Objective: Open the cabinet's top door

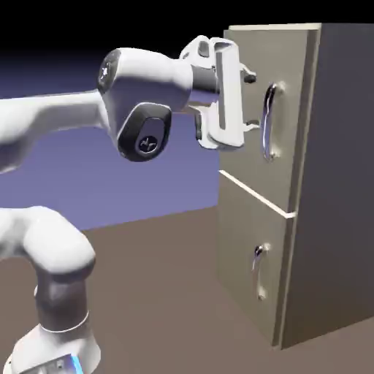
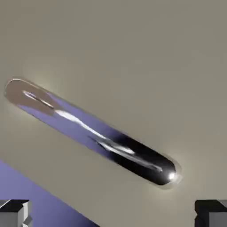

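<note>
The cabinet (image 1: 332, 182) stands at the exterior view's right, beige with a darker grey side. Its top door (image 1: 245, 157) lies flush and shut, with a long curved silver handle (image 1: 270, 120) running down its front. My gripper (image 1: 252, 101) is open and faces this handle from a short way off, touching nothing. The hand view is filled by the door panel (image 2: 133, 53), and the handle (image 2: 93, 133) slants across it from upper left to lower right. Both grey fingertips (image 2: 13, 213) show in the bottom corners, far apart, with nothing between them.
Under the top door sits a second door (image 1: 245, 248) with a small silver handle (image 1: 258, 270), also shut. The brown table (image 1: 161, 292) stretches in front of the cabinet. A strip of blue-violet backdrop (image 2: 26, 186) shows past the door's edge in the hand view.
</note>
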